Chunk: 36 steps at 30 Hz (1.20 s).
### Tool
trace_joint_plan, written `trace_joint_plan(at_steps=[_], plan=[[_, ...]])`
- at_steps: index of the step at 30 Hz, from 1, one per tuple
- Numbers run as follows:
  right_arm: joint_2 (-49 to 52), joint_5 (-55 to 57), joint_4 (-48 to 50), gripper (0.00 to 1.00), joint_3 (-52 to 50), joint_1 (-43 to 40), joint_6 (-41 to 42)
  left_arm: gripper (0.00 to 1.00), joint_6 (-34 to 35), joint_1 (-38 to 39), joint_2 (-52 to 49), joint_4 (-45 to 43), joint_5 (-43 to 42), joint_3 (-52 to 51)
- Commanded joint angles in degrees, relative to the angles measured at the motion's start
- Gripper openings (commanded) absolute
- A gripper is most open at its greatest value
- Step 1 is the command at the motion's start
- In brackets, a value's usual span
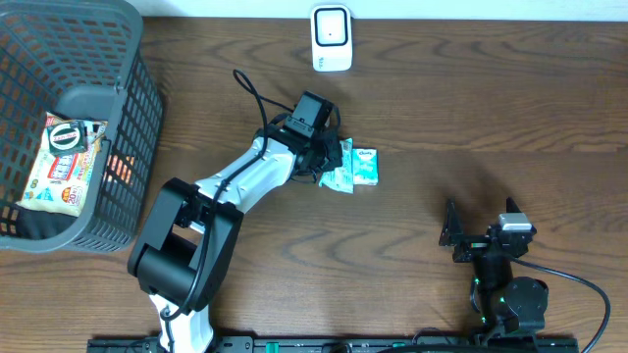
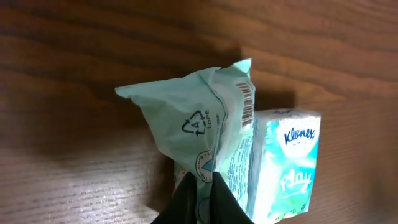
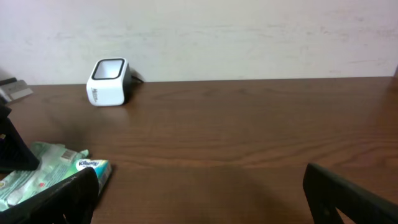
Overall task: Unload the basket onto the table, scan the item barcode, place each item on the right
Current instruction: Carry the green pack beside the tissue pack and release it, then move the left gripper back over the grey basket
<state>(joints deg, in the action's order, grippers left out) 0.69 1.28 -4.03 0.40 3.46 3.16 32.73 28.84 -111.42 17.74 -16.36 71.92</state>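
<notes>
Teal tissue pack [image 1: 361,169] clamped in left claw [image 2: 200,194]; right claw [image 1: 453,233] apart; white scanner [image 1: 332,37] beyond, grey basket [image 1: 145,118] aside.

Overhead view: high above, facing straight down on the table [image 1: 471,108]. Left wrist view: facing down, very near the tissue pack [image 2: 205,137]. Right wrist view: low, level across the tabletop toward the scanner [image 3: 109,81]. All three share the pack.
</notes>
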Motion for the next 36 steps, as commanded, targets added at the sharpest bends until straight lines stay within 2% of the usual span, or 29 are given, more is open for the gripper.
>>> trace_joint_plan(at_steps=[1, 4, 6, 7, 8, 9, 13, 21, 26, 30, 36], plan=[[-0.3, 0.1, -0.2, 0.99, -0.1, -0.2, -0.7, 0.08, -1.0, -0.9, 0.6, 0.0, 0.5, 1.8], [-0.3, 0.1, -0.2, 0.99, -0.1, -0.2, -0.7, 0.09, -1.0, -1.7, 1.6, 0.2, 0.3, 2.6], [-0.3, 0.1, -0.2, 0.99, -0.1, -0.2, -0.7, 0.17, -1.0, -1.9, 2.4, 0.4, -0.1, 2.6], [-0.3, 0.1, -0.2, 0.99, -0.1, -0.2, -0.7, 0.26, -1.0, -1.9, 2.8, 0.7, -0.1, 2.6], [-0.3, 0.1, -0.2, 0.99, -0.1, -0.2, -0.7, 0.48, -1.7, -2.1, 3.3, 1.3, -0.1, 2.6], [-0.3, 0.1, -0.2, 0.99, -0.1, -0.2, -0.7, 0.61, -2.4, -2.2, 3.6, 1.7, -0.1, 2.7], [-0.3, 0.1, -0.2, 0.99, -0.1, -0.2, -0.7, 0.72, -3.5, -2.6, 5.6, 3.7, -0.1, 2.7], [-0.3, 0.1, -0.2, 0.99, -0.1, -0.2, -0.7, 0.72, -5.3, -7.0, 17.0, 7.0, 0.0, 4.1], [-0.3, 0.1, -0.2, 0.99, -0.1, -0.2, -0.7, 0.72, -5.3, -13.6, 28.5, 9.5, 8.0, 4.3], [-0.3, 0.1, -0.2, 0.99, -0.1, -0.2, -0.7, 0.72, -6.5, -21.9, 36.4, 11.8, 18.0, 4.3], [-0.3, 0.1, -0.2, 0.99, -0.1, -0.2, -0.7, 0.72, -8.2, -38.8, 43.0, 12.2, 18.4, 4.5]])
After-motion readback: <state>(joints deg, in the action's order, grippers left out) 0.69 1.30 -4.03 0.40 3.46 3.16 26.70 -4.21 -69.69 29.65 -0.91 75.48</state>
